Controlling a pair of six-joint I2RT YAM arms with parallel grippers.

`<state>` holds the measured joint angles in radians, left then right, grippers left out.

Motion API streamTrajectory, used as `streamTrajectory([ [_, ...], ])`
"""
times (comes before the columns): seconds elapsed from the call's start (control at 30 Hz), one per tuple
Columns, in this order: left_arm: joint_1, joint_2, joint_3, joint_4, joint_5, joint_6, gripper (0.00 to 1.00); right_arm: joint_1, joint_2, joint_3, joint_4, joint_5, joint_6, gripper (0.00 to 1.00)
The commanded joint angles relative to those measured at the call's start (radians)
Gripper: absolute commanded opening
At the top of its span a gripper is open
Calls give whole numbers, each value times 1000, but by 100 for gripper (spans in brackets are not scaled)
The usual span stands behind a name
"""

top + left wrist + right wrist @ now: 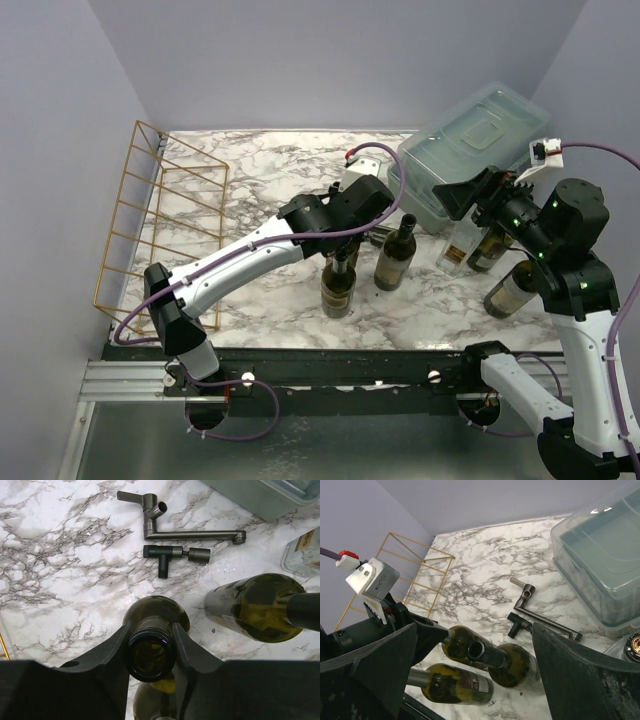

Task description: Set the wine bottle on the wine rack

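Observation:
A dark green wine bottle (338, 288) stands upright on the marble table near the middle. My left gripper (345, 255) is shut on its neck; in the left wrist view the two fingers (112, 652) press both sides of the open bottle mouth (150, 652). The gold wire wine rack (160, 205) stands at the far left and holds nothing; it also shows in the right wrist view (420, 572). My right gripper (470, 195) is open wide and empty, raised above the bottles on the right.
A second upright green bottle (395, 262) stands just right of the held one. More bottles (487, 250) stand at the right. A grey lidded box (480, 145) sits at the back right. Metal tap parts (175, 530) lie behind the bottles.

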<state>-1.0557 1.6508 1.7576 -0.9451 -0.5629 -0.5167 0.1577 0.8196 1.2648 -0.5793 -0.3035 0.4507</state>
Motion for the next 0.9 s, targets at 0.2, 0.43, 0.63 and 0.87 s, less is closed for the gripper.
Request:
streamTrajectory([
  [0.2,16,-3,82,-36,-35,51,12,-3,-13,-4,-27,28,-17,100],
  [0.43,67,-43,141,-43,-6,55,0,-3,-18,-14,-24,28,-13,100],
  [0.63,122,-96,146,-35,-5,43,0,-4,-7,-16,-30,22,-10,100],
  [0.87,261,-187,123,3,81,41,0,-4,-12,-32,-18,21,3,100],
])
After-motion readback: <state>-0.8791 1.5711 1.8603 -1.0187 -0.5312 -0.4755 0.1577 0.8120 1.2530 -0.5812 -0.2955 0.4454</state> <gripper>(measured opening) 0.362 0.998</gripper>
